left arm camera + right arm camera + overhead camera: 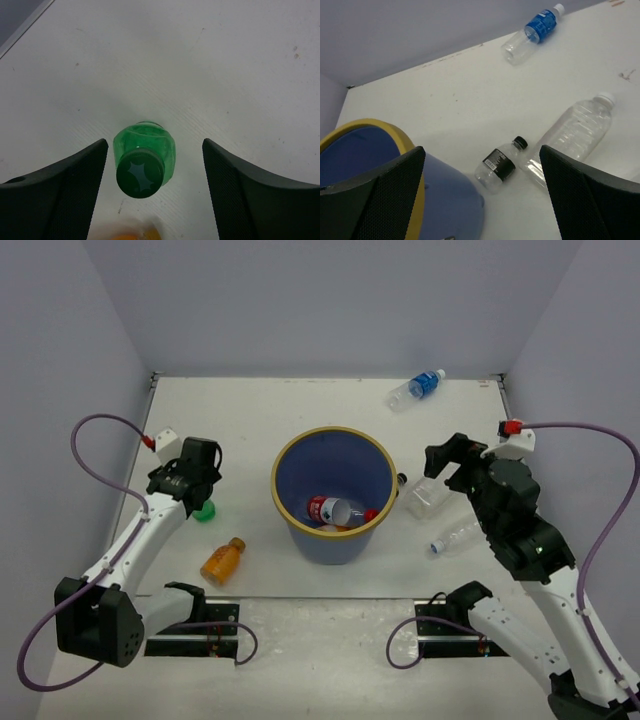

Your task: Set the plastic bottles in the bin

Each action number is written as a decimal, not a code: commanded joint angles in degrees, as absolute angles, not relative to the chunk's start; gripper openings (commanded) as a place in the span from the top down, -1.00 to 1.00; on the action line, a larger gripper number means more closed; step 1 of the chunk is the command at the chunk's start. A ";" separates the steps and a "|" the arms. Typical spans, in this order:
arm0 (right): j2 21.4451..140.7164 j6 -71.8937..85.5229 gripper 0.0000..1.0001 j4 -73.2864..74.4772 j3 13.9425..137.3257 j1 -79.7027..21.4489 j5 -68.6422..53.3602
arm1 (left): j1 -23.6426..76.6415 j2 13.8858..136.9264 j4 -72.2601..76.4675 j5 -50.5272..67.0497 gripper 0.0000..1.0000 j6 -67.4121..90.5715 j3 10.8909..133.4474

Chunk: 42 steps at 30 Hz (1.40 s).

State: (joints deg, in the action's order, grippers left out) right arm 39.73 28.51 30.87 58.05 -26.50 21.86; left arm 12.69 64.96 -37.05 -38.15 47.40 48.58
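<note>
The blue bin [283, 455] with a yellow-tan rim stands mid-table and holds a clear bottle with a red label [326, 508] and something orange-red. My left gripper [200, 490] is open right above an upright green bottle [206, 510]. In the left wrist view the green bottle [145, 157] stands between the open fingers [75, 185], untouched. An orange bottle [222, 560] lies nearer the front. My right gripper [438, 468] is open and empty, right of the bin. Below it lie a small black-labelled bottle [501, 164] and a clear bottle [575, 132]. A blue-labelled bottle [417, 388] lies at the back.
A second clear bottle [455, 536] lies under the right arm. The bin wall [450, 195] fills the lower left of the right wrist view. White walls close in the table on three sides. A blurred orange shape [125, 234] shows at the bottom edge of the left wrist view.
</note>
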 commanded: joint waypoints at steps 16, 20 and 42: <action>41.49 39.21 -0.97 35.42 50.27 -24.66 33.14 | 12.13 64.68 -33.84 -41.25 0.94 45.54 48.88; 41.49 39.97 -0.98 35.70 49.28 -23.59 33.33 | 12.13 63.16 -34.36 -41.40 1.00 42.60 54.42; 42.86 40.25 -0.97 35.95 38.14 -8.76 16.79 | 16.46 52.35 9.90 40.58 1.00 29.75 67.88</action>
State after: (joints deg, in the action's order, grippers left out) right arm 43.13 40.02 36.19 41.23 -11.48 23.52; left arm 13.00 49.77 1.42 25.24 30.66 69.21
